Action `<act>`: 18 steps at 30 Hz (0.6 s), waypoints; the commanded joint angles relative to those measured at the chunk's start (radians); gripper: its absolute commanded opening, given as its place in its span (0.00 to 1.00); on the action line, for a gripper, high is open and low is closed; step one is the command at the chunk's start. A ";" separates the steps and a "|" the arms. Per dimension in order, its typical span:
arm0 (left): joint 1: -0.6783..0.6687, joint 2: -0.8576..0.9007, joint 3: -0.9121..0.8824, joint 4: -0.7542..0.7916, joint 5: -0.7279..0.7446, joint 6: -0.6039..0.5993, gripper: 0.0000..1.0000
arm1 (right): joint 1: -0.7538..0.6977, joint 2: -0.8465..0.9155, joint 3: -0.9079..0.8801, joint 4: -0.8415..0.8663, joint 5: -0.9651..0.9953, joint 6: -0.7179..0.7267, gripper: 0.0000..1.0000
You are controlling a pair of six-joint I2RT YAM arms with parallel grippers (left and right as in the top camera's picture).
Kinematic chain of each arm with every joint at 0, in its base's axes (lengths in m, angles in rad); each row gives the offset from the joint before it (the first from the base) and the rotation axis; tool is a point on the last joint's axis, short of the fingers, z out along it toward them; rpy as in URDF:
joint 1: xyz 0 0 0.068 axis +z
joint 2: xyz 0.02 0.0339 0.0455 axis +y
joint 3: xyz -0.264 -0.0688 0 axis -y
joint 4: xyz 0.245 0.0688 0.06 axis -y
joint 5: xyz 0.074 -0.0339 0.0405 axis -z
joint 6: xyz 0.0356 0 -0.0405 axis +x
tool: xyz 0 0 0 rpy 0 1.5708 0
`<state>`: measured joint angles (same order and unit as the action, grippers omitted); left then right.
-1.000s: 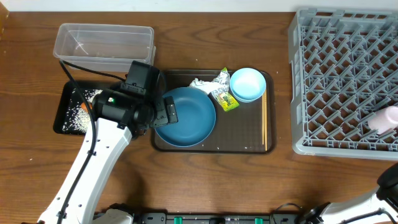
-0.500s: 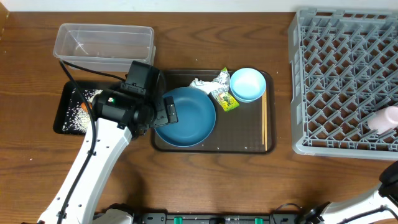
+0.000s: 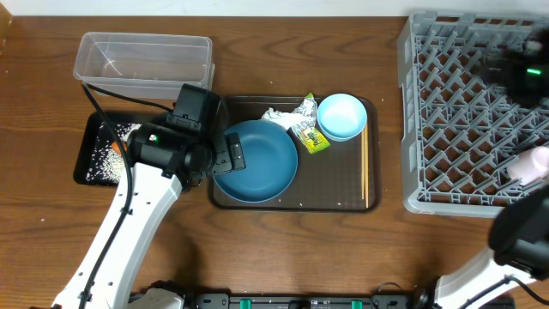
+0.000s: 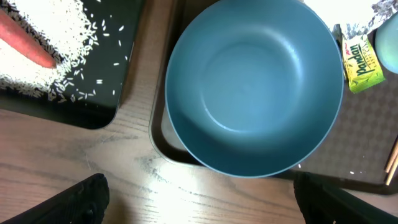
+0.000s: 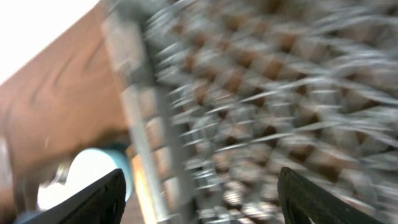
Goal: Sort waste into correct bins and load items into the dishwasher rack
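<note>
The dark blue plate (image 3: 257, 161) lies on the brown serving tray (image 3: 334, 193), beside the crumpled tissue (image 3: 276, 116), the silver and yellow-green wrapper (image 3: 310, 135), the light blue bowl (image 3: 341, 116) and the chopsticks (image 3: 364, 167). My left gripper (image 3: 225, 154) hovers open and empty at the plate's left edge; the plate (image 4: 255, 87) fills the left wrist view. Rice (image 4: 37, 25) and the carrot (image 4: 25, 43) lie in the black tray (image 3: 90, 163). My right gripper (image 3: 515, 69), blurred, is open above the grey rack (image 3: 463, 112). The pink cup (image 3: 536, 163) lies in the rack.
The clear tub (image 3: 141, 56) stands behind the black tray and is empty. The right wrist view is motion-blurred and shows the rack lattice (image 5: 267, 93) and the bowl (image 5: 93, 174).
My right arm has swung up from the bottom right corner to over the back of the rack. The left arm and the objects have not moved.
</note>
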<state>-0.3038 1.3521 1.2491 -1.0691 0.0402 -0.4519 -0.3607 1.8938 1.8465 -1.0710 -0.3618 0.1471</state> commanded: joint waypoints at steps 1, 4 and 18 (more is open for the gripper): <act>-0.001 0.002 -0.003 -0.003 -0.019 -0.013 0.98 | 0.167 -0.029 0.002 -0.026 0.098 -0.044 0.78; -0.001 0.002 -0.003 -0.003 -0.019 -0.013 0.98 | 0.308 -0.029 0.001 -0.041 0.239 -0.044 0.78; -0.001 0.002 -0.003 -0.003 -0.019 -0.013 0.98 | 0.716 -0.026 0.001 -0.028 0.418 -0.044 0.99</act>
<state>-0.3038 1.3521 1.2491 -1.0695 0.0406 -0.4519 0.3214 1.8935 1.8465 -1.1019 0.0158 0.1131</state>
